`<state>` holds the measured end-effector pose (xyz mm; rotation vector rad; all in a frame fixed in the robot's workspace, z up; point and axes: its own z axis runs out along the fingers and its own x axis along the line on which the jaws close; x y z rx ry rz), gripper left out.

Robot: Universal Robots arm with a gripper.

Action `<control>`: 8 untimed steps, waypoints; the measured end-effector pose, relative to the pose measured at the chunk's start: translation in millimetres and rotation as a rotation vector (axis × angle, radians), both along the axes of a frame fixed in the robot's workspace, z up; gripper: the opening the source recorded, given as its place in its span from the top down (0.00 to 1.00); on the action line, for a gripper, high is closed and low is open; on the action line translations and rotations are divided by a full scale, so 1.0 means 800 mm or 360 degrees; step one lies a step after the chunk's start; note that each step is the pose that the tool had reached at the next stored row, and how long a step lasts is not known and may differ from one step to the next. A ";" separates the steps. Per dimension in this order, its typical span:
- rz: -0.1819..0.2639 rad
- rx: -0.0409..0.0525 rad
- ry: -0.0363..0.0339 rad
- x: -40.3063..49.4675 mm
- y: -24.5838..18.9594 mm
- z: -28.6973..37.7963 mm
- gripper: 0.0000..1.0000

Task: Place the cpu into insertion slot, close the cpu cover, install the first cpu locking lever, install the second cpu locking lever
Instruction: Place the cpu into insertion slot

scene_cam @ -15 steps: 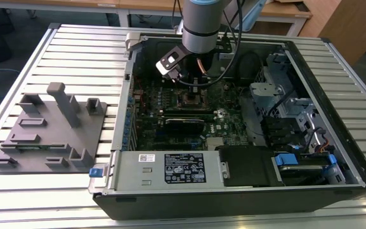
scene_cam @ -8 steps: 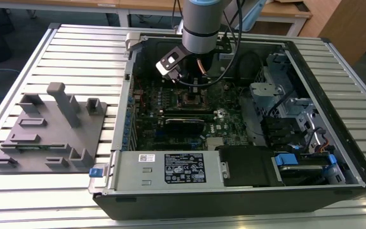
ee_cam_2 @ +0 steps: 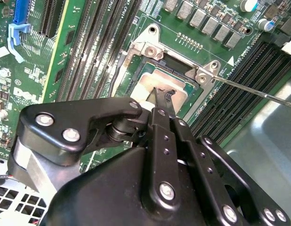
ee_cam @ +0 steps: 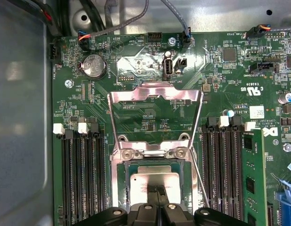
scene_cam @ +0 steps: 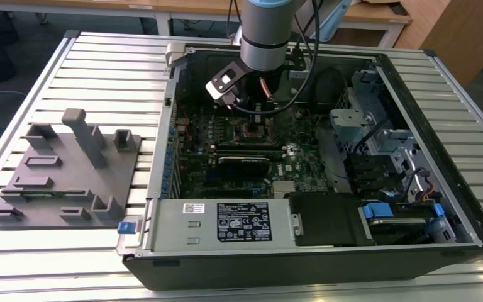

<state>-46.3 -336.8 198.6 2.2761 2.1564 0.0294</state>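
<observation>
We saw a slatted metal table carrying an open computer case laid on its side. A grey fixture block sat beside the case at the exterior view's left. The case held a green motherboard, a labelled power supply box along its near wall, and drive bays at the exterior view's right. The arm reached down into the case, with its gripper over the insertion slot.

In the first wrist view the cpu cover stood swung open on its hinge at one edge of the insertion slot. It reached away from the socket toward the coin cell, and through its square cut-out we saw bare board. Banks of long black memory slots ran along both sides of the socket, parallel to the cover's side rails. One bank held a green memory module.

The cpu lay flat inside the slot, pale metal face up, its edges square with the socket rim. A thin locking lever stuck out slantwise from a corner of the socket, its long axis pointing away over the memory slots.

In both wrist views the gripper had its fingers pressed together, with only a thin seam between them. In the second wrist view its tip sat at the cpu's face near one edge. We could not tell whether it touched.
</observation>
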 end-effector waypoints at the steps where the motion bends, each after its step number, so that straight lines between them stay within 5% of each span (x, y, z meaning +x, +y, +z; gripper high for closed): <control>1: 0.0000 0.0000 0.0000 0.000 0.0000 -0.0001 0.90; 8: 0.0000 0.0001 -0.0001 0.000 0.0001 0.0000 0.90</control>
